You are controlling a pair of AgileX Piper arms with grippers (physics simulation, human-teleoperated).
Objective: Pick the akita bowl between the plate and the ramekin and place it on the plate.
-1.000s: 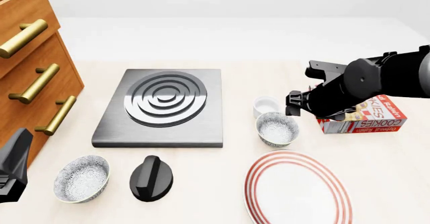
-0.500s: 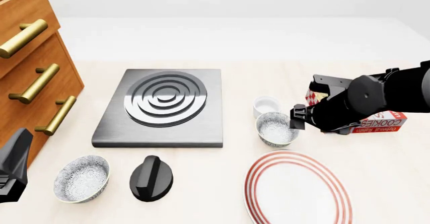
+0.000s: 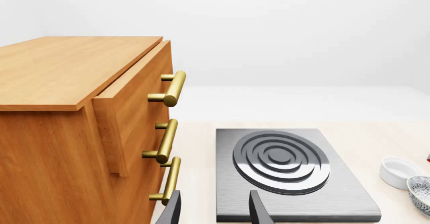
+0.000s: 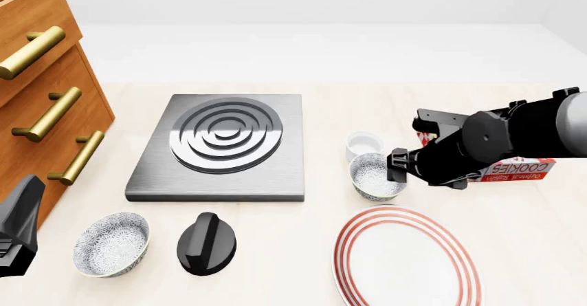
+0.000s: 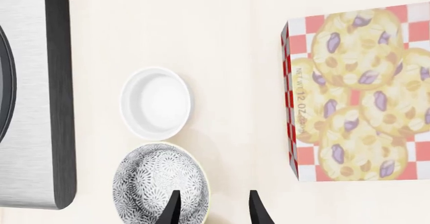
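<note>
The akita bowl [image 4: 375, 176], white with a grey speckled pattern, stands between the ramekin [image 4: 363, 142] and the red-ringed plate [image 4: 406, 258]. My right gripper [image 4: 397, 168] hangs at the bowl's right rim. In the right wrist view the right gripper [image 5: 213, 210] is open, with one finger over the akita bowl's [image 5: 156, 186] rim edge and the other outside it; the ramekin [image 5: 156, 103] lies just beyond. My left gripper [image 4: 15, 241] rests at the near left corner, and the left wrist view shows the left gripper [image 3: 213, 214] open and empty.
A second patterned bowl [image 4: 112, 243] and a black knob [image 4: 206, 243] sit near the front left. A grey stove slab [image 4: 220, 145] lies mid-table. The wooden drawer cabinet [image 4: 41, 93] stands at the left. A cookie box [image 4: 516, 169] lies behind my right arm.
My right arm has come down and to the left, bringing its gripper to the bowl's right rim. The left arm and all objects stayed put.
</note>
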